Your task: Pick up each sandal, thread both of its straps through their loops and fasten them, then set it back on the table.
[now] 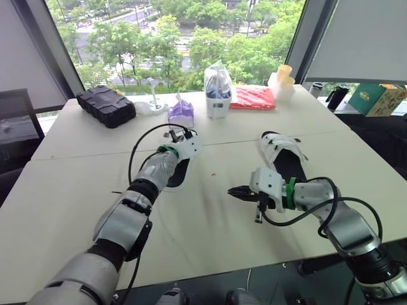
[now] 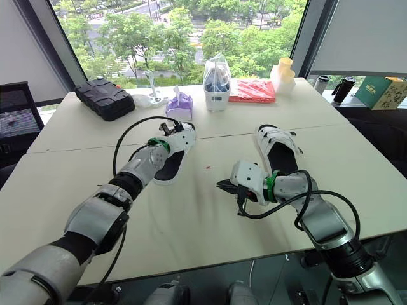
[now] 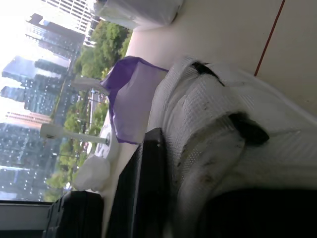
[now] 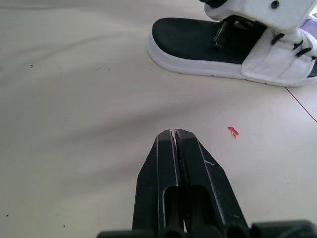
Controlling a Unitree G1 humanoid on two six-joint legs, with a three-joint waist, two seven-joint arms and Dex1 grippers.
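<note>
Now | left sandal flat on table, long axis near-to-far, strap end toward window | left gripper at its straps, grip unclear | right sandal lies likewise | right gripper closed, empty, between them | green box print unreadable

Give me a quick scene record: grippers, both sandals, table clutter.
left gripper: on the strap end of the left sandal; grip state unclear
right gripper: shut, empty, low over the table between the sandals
left sandal: flat on table
right sandal: flat on table, untouched, beside the right arm
clutter, far side: black case, purple pouch, red packet
</note>
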